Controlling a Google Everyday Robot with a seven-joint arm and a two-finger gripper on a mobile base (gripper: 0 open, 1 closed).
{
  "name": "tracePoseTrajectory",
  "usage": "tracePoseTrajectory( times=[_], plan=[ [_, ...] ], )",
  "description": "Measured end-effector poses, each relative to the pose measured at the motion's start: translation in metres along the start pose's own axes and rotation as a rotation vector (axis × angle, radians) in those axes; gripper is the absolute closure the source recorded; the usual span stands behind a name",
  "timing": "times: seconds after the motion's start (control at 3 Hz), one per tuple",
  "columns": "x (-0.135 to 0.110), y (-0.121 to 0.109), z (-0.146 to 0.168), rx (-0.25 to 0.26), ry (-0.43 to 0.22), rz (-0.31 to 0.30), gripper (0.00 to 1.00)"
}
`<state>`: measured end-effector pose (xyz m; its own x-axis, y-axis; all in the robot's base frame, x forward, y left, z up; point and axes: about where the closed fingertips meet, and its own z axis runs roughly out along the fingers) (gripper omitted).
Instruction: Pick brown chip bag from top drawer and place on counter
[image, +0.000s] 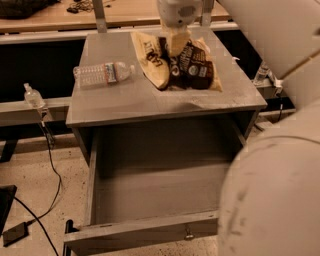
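you have the gripper (175, 42) closed on the crumpled middle of the brown chip bag (197, 70), over the counter (120, 102) near its far edge; expect a light, soft, slippery, crushable bag, so hold a gathered fold.

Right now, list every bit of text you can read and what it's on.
"LATE": tan end of the brown chip bag, below the pincer, over the counter; following letters unclear.
Bag's dark end: white print, too blurred to read.
Label on the water bottle: too blurred to read.
No text on the top drawer.
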<state>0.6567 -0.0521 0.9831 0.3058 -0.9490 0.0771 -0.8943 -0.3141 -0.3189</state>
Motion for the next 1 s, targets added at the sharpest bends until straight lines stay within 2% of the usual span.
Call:
tracePoseTrajectory(
  times=[0.33, 1.0],
  plan=[
    [-0.007, -0.030, -0.009, 0.037, 0.077, -0.021, 0.86],
    [-0.012, -0.048, -0.007, 0.097, 0.067, -0.028, 0.39]
  ],
)
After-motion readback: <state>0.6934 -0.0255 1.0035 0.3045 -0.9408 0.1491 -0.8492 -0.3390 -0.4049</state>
